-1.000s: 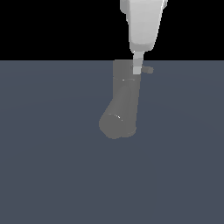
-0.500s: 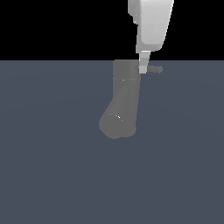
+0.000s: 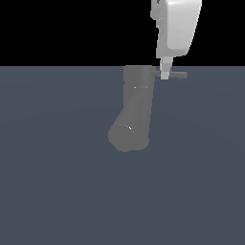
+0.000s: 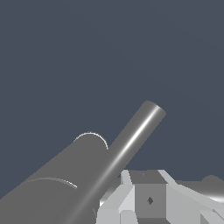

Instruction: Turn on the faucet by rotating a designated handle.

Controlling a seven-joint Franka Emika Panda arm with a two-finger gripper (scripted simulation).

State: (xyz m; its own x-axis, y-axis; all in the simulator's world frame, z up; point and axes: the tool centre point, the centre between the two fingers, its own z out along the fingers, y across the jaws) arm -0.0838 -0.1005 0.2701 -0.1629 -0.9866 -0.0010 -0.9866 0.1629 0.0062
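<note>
The faucet [image 3: 138, 103] is a thick grey upright cylinder whose stout spout [image 3: 125, 138] angles down toward the exterior view's left. The handle [image 3: 176, 74], a thin grey rod, sticks out from its top toward the exterior view's right. My white gripper [image 3: 165, 72] comes down from above, and its fingertip [image 3: 165, 67] lies against the rod close to the faucet body. In the wrist view the handle [image 4: 118, 157] stretches away as a long shiny cylinder, with my fingers [image 4: 127, 197] just beside it. Whether they are open or shut does not show.
A flat blue-grey floor [image 3: 57, 191] spreads around the faucet, with a black backdrop above it. The white hand and arm [image 3: 178, 26] hang over the faucet's top on the exterior view's right.
My gripper has moved toward the exterior view's right. The handle has swung with it and now sticks out farther on that side.
</note>
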